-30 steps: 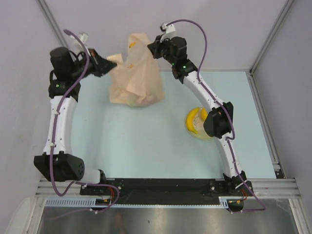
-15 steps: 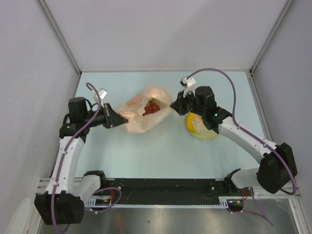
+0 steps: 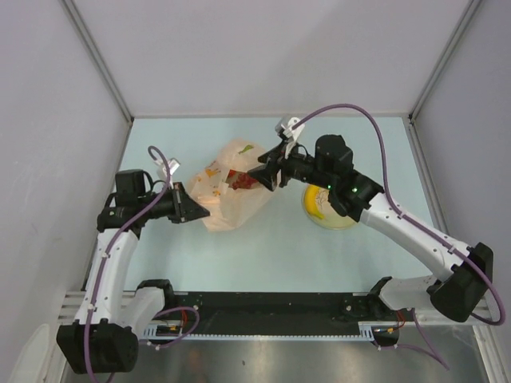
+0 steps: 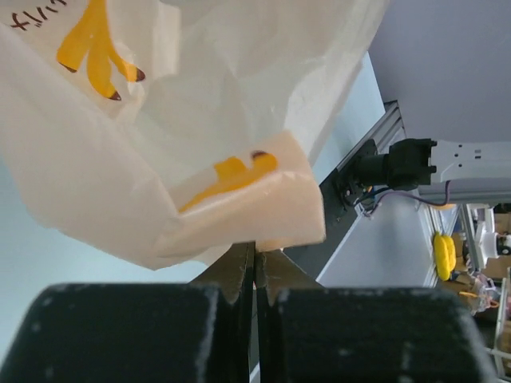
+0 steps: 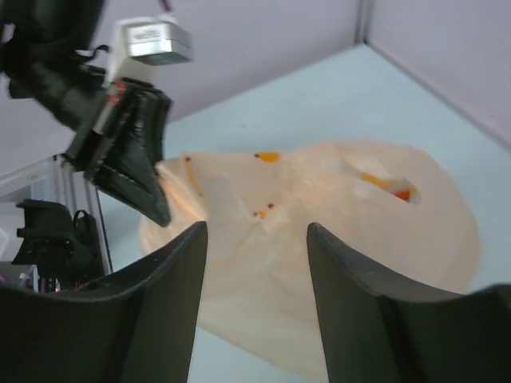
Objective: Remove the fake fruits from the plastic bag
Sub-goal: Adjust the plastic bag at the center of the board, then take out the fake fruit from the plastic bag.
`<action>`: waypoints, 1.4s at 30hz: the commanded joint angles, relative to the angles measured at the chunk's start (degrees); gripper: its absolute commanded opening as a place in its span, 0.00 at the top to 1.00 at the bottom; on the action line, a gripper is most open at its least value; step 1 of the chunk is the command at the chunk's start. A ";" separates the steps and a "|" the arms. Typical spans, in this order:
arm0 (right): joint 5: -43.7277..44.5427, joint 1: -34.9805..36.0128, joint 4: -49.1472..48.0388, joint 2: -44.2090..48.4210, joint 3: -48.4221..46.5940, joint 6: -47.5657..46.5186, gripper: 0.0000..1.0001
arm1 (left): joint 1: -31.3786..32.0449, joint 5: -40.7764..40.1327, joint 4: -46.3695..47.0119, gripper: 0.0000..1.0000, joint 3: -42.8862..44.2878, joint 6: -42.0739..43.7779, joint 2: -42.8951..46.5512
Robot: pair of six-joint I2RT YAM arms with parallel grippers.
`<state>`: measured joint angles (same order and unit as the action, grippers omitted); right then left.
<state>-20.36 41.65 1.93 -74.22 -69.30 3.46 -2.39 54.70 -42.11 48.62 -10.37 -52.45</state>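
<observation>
The peach plastic bag [image 3: 227,191] lies on the table between my arms, slumped on its side. Red and dark fake fruits [image 3: 239,179] show through its film. My left gripper [image 3: 203,214] is shut on a folded edge of the bag [image 4: 239,199], with the jaws pressed together at that fold [image 4: 255,254]. At the bag's right end my right gripper [image 3: 263,171] is open. Its fingers [image 5: 255,230] straddle empty air, with the bag [image 5: 343,215] just beyond them. A yellow fruit [image 3: 314,203] rests on the cream plate [image 3: 342,223], partly under my right arm.
The left gripper [image 5: 132,163] shows in the right wrist view, at the bag's far end. The metal rail [image 3: 271,303] with both arm bases runs along the near table edge. Grey walls close the table at the back and on both sides.
The left arm came down from a raised hold and the bag dropped onto the table. The right gripper let go of the bag and opened. The left gripper kept its grip.
</observation>
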 commanded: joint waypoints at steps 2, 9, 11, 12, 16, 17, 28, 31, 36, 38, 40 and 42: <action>-3.54 5.28 -7.03 -3.20 -1.45 -7.32 0.57 | 0.28 0.15 -2.10 1.00 5.08 3.60 2.00; 1.79 5.55 -6.85 -16.11 -1.63 -10.77 0.83 | 0.28 -0.56 -7.19 1.00 11.84 7.38 2.26; 6.18 4.76 -11.06 -19.89 -2.15 -8.75 0.87 | 0.20 -0.47 -10.17 1.00 13.43 10.10 2.52; 8.21 4.67 -12.73 -21.83 -3.03 -8.39 0.88 | 0.28 -0.56 -10.97 1.00 13.69 10.19 2.70; 12.62 5.63 -17.76 -31.06 -4.18 -14.51 0.78 | 0.11 -3.79 -12.91 1.00 15.18 13.62 4.80; 12.63 6.42 -15.93 -30.99 -4.09 -16.37 0.79 | -0.07 -5.03 -13.26 1.00 15.97 13.88 5.07; 4.27 5.90 -5.70 -23.51 3.65 -9.71 0.83 | -1.21 -9.46 -18.61 1.00 21.88 23.73 7.97; 8.75 5.99 -11.15 -27.20 0.49 -9.26 0.78 | -1.21 -7.67 -16.45 1.00 15.73 21.11 9.29; 19.47 4.94 -13.54 -33.79 -7.58 -6.99 0.48 | -1.21 -5.57 -14.58 1.00 13.52 20.13 7.36; 20.27 3.80 -13.19 -37.31 -10.06 -5.49 0.39 | -1.21 -5.22 -13.71 1.00 12.90 19.69 7.18; 23.42 3.27 -12.57 -40.29 -13.05 -4.96 0.30 | -1.21 -5.13 -13.79 1.00 12.64 19.60 6.83; 24.23 2.56 -11.96 -41.97 -15.33 -4.17 0.23 | -1.21 -5.04 -14.49 1.00 12.90 20.21 6.57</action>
<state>-2.31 45.91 -8.10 -113.16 -79.40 -2.98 -3.31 46.85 -57.58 61.14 9.13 -46.24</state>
